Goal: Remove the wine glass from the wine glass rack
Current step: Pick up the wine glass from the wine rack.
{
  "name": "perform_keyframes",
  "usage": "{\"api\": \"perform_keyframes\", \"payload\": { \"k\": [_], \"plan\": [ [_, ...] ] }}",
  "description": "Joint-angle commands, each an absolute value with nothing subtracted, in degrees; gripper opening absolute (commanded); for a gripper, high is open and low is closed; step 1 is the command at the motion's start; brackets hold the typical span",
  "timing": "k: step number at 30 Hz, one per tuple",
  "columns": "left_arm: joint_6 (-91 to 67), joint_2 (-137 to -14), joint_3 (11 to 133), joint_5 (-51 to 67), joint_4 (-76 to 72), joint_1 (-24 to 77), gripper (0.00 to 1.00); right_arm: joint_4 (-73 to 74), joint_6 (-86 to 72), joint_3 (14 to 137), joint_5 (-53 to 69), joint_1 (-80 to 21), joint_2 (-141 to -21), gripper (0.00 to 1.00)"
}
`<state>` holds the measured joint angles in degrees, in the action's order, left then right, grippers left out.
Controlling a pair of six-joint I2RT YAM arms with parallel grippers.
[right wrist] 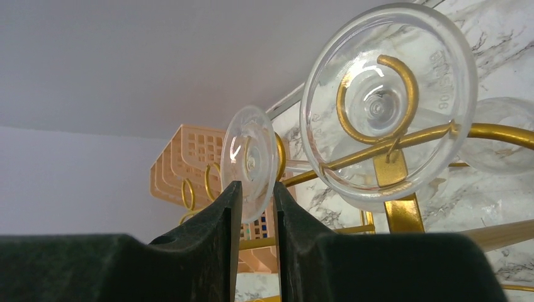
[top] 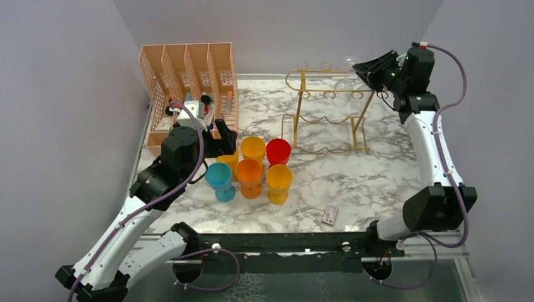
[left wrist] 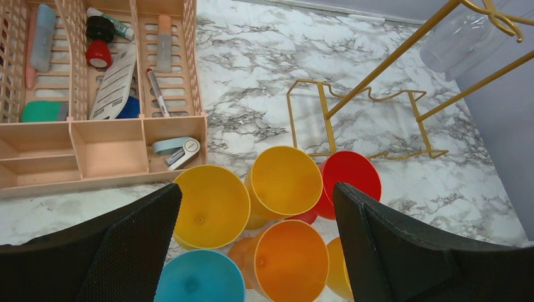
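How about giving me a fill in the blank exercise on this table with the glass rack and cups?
1. The wine glass rack is made of ____-coloured wire.
2. The plastic cup nearest the rack is ____.
3. The left gripper hovers over the cups with its jaws ____.
4. The right gripper is at the foot of a wine glass hanging from the rack's ____ rail.
Missing words: gold; red; open; top.

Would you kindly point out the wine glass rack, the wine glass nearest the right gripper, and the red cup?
wine glass rack (right wrist: 400, 217): right wrist view, its gold upright.
wine glass (right wrist: 250, 157): right wrist view, its round foot.
red cup (top: 278, 151): top view, inside its bowl.
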<state>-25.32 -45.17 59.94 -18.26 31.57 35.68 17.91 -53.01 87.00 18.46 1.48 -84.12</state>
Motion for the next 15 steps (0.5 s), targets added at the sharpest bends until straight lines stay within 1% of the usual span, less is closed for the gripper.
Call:
{"api": "perform_keyframes", "payload": {
  "k": [1,8,12,15],
  "plan": [
    [-25.73,-44.7,59.33,-18.02,30.51,35.43,0.96,16.2,-56.02,86.33,15.39,1.14,-83.76,0.27],
    [-25.95,-44.94,59.33,-17.78,30.34,35.42,0.96,13.48,-61.78,82.92,13.59,1.06,-82.28,0.23],
    [-25.92,-44.98,59.25,-17.66,30.25,35.43,0.96,12.32,-63.39,81.83,13.2,1.05,-81.79,0.18],
    [-26.08,-45.03,59.17,-17.59,30.12,35.42,0.96,11.56,-64.19,80.98,12.93,1.05,-81.27,0.11]
  ]
}}
